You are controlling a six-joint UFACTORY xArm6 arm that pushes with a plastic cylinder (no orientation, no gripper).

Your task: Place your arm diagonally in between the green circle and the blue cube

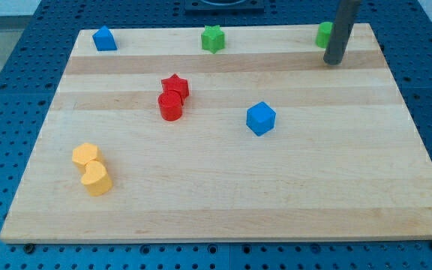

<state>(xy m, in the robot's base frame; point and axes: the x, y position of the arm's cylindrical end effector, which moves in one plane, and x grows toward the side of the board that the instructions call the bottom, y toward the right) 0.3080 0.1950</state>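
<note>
At view's top right: our tip [334, 61] beside green circle block [324, 34]; no pincer, bare rod. Blue cube block [261, 118] mid-board. Approach step; next, we slide diagonally down-left between them.

Wooden worktop [276, 195] on blue pegboard [13, 75]. Far left: blue triangle block [104, 39]. Far centre: green star [212, 38]. Red star [175, 86] touching red cylinder [170, 106]. Near left: two yellow blocks [91, 169] touching.

my tip [334, 62] beside green circle [323, 34], blue cube [260, 118] apart
</note>
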